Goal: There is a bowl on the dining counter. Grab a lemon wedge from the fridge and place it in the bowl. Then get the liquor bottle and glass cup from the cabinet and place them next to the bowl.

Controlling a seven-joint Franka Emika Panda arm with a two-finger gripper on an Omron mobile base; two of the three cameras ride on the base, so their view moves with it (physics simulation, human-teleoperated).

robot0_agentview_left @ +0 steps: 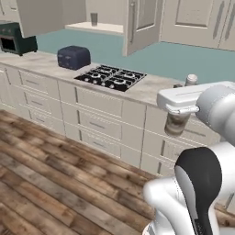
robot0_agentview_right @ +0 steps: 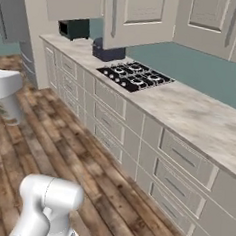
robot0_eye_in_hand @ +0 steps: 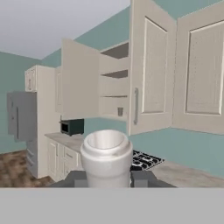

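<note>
My gripper [robot0_eye_in_hand: 109,178] is shut on the liquor bottle [robot0_eye_in_hand: 106,153], whose pale cap rises between the two dark fingers [robot0_eye_in_hand: 142,178]. From the left base camera, the gripper [robot0_agentview_left: 178,112] holds the bottle [robot0_agentview_left: 176,125] upright in front of the drawer fronts. It hangs over the wood floor at the far left of the right base view, gripper [robot0_agentview_right: 6,98] above bottle [robot0_agentview_right: 10,112]. The glass cup [robot0_agentview_left: 94,19] stands on the shelf of the open cabinet [robot0_agentview_left: 98,28], also seen as cup [robot0_eye_in_hand: 120,111] in cabinet [robot0_eye_in_hand: 113,92]. The fridge [robot0_eye_in_hand: 21,116] stands far left. The bowl, the lemon wedge and the dining counter are out of view.
A marbled counter [robot0_agentview_left: 41,62] carries a black cooktop [robot0_agentview_left: 111,77], a dark blue toaster [robot0_agentview_left: 73,57] and a dark green microwave [robot0_agentview_left: 16,41]. Open cabinet doors [robot0_agentview_left: 137,25] jut out above it. Cream drawer units [robot0_agentview_right: 110,114] line the wood floor [robot0_agentview_left: 55,179].
</note>
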